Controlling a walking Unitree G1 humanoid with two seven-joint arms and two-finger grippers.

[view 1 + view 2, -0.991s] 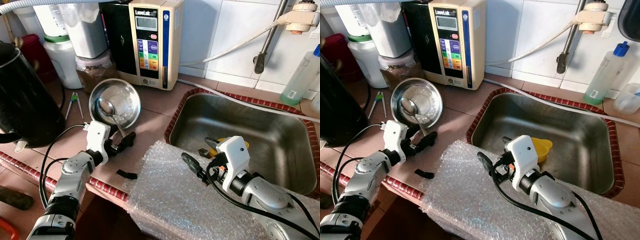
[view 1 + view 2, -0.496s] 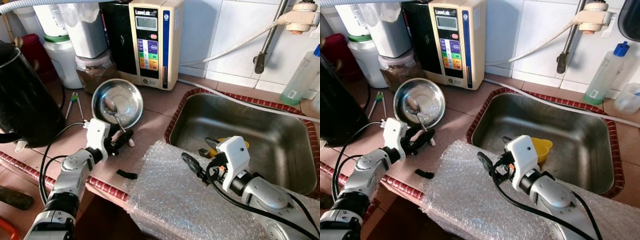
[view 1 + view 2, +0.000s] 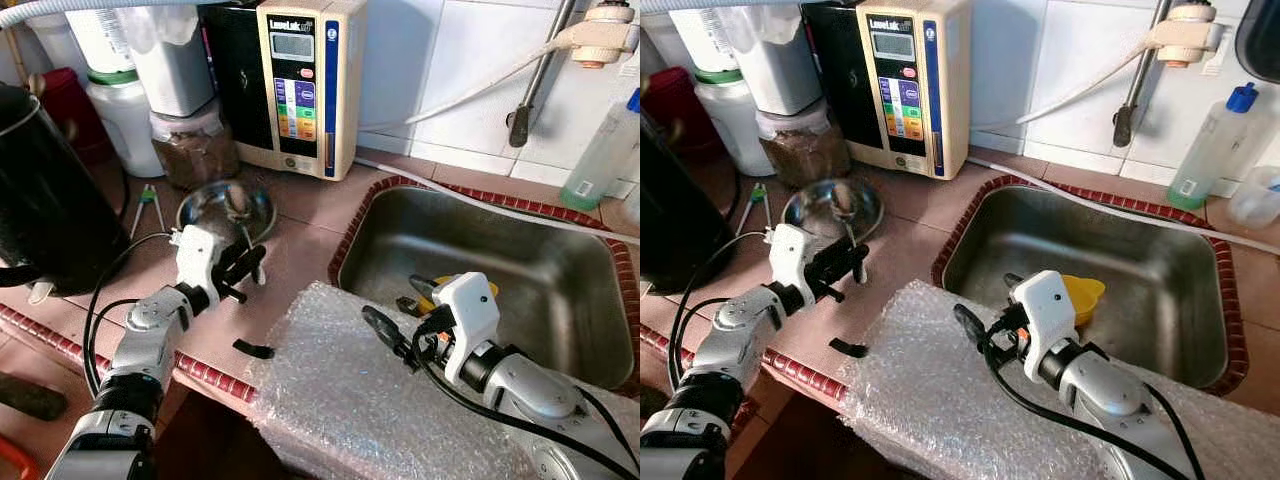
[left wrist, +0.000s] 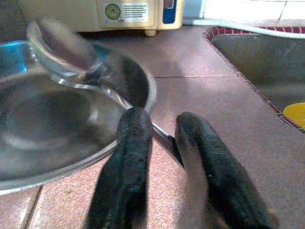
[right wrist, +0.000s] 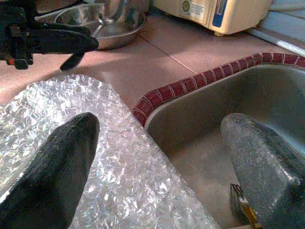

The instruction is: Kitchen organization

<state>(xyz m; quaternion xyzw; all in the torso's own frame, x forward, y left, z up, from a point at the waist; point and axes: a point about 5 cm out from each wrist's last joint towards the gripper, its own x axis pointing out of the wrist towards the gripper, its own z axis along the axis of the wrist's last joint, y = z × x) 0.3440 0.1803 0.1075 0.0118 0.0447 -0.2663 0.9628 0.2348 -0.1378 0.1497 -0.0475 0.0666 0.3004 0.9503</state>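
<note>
Spoon [image 3: 237, 203] at centre-left of the frame sits pinched by its thin handle in my left gripper [image 3: 243, 272], bowl end over the steel bowl [image 3: 203, 212] (slick, stiff metal, likely to pivot), right gripper [image 3: 390, 335] spread empty.

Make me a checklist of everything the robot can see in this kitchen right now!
Surface: brown tiled counter with a steel sink.
Job's things: spoon held over a steel bowl.
Clutter: bubble wrap, black kettle, jars, small black piece.
Grippers: left gripper shut on the spoon's handle; right gripper open above the bubble wrap.
Cables: black wires on the left arm.
Surroundings: water machine, white tiles, plastic bottle.
</note>
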